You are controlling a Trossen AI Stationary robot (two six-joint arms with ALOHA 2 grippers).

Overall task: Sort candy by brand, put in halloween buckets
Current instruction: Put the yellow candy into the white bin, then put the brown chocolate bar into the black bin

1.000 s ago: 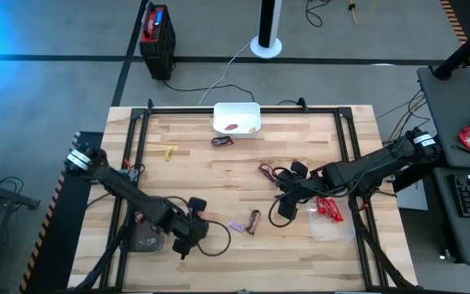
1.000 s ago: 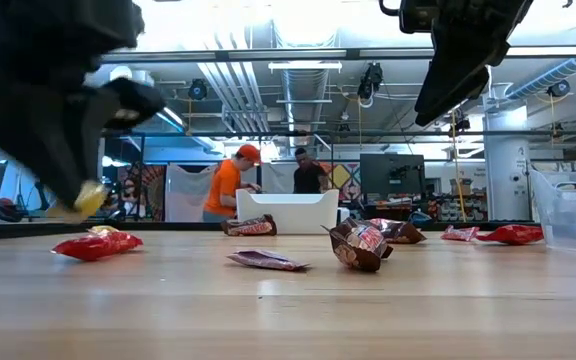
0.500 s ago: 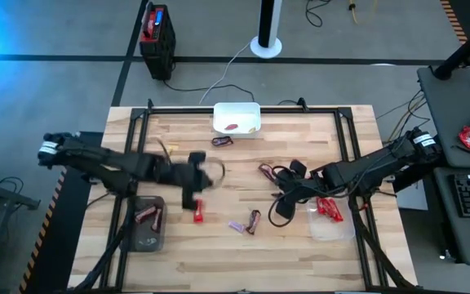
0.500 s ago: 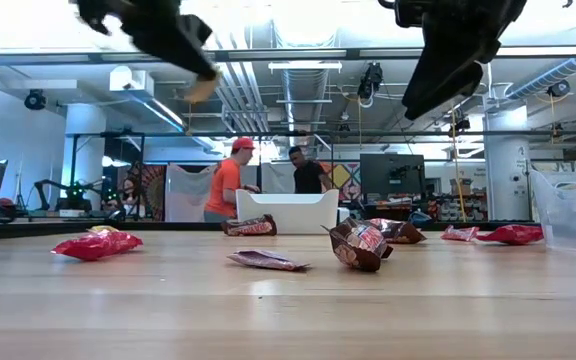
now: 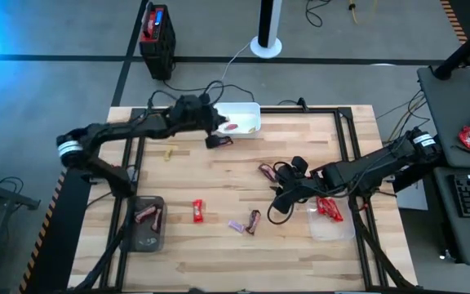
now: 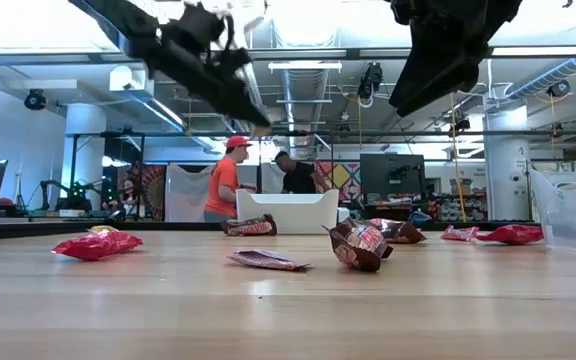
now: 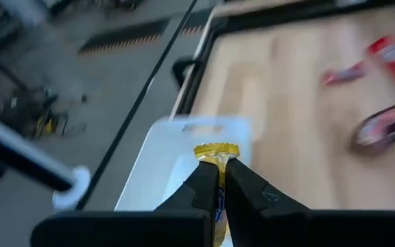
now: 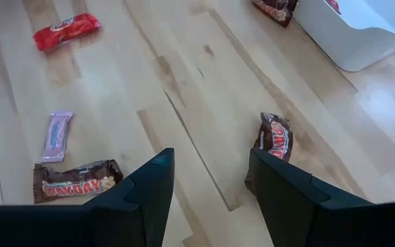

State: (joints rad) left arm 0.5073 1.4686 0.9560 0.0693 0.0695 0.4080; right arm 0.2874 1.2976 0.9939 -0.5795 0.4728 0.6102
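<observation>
two arms work the wooden table (image 5: 219, 253). the left gripper (image 7: 219, 171) has swung from mid-table up over the smooth white bin (image 5: 237, 118) at the far edge, fingers pinched on a crinkled yellow candy (image 7: 215, 151). the right gripper (image 8: 208, 184) stays spread above a glossy brown candy (image 8: 274, 140).

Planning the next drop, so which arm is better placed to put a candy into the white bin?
Left. Its end effector is shut on a yellow-wrapped candy right above the white bin. The right end effector is open and empty, hovering over loose candies mid-table, away from that bin.
</observation>
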